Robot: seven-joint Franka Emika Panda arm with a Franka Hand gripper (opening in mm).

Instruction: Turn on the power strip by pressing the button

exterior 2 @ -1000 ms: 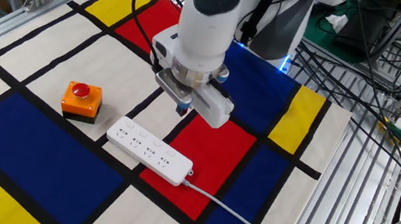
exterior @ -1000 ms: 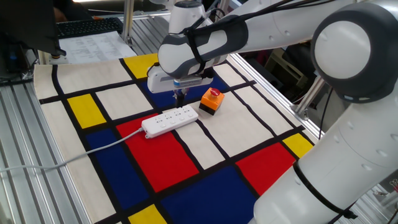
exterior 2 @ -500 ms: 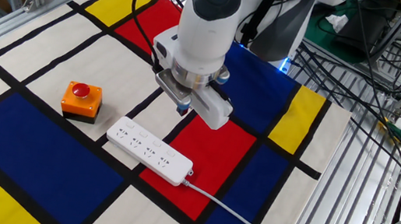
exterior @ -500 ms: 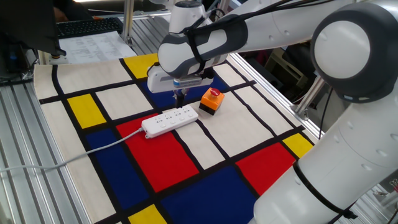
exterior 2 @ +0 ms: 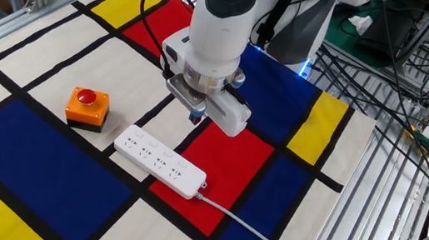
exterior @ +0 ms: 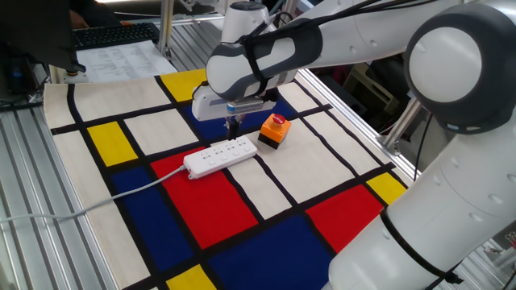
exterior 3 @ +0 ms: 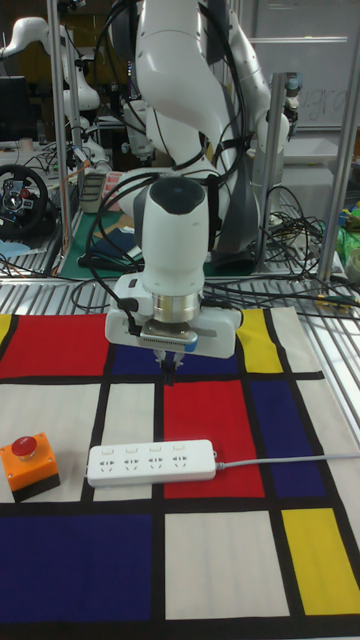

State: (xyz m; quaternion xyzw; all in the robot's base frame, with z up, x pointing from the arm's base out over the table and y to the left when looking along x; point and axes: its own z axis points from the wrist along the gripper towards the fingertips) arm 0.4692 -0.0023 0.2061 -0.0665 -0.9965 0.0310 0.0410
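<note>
The white power strip [exterior 3: 152,462] lies flat on the patterned cloth, its pale grey cord [exterior 3: 290,460] leaving its right end in the tall view. It also shows as the power strip [exterior: 220,155] and the power strip [exterior 2: 160,160]. The button is too small and too like the strip's top to pick out; the corded end [exterior 2: 192,183] is unobstructed. My gripper [exterior 3: 170,375] hangs above the cloth just behind the strip's middle, pointing down, not touching it. Its fingers meet in one narrow dark tip, shut on nothing. It appears too as the gripper [exterior: 234,129] and the gripper [exterior 2: 195,118].
A small orange box with a red mushroom button [exterior 3: 28,462] stands beyond the strip's uncorded end, also seen as the orange box [exterior: 274,131] and the orange box [exterior 2: 87,108]. Metal framing and cables [exterior 2: 404,88] border the cloth. A keyboard [exterior: 113,34] lies at the back.
</note>
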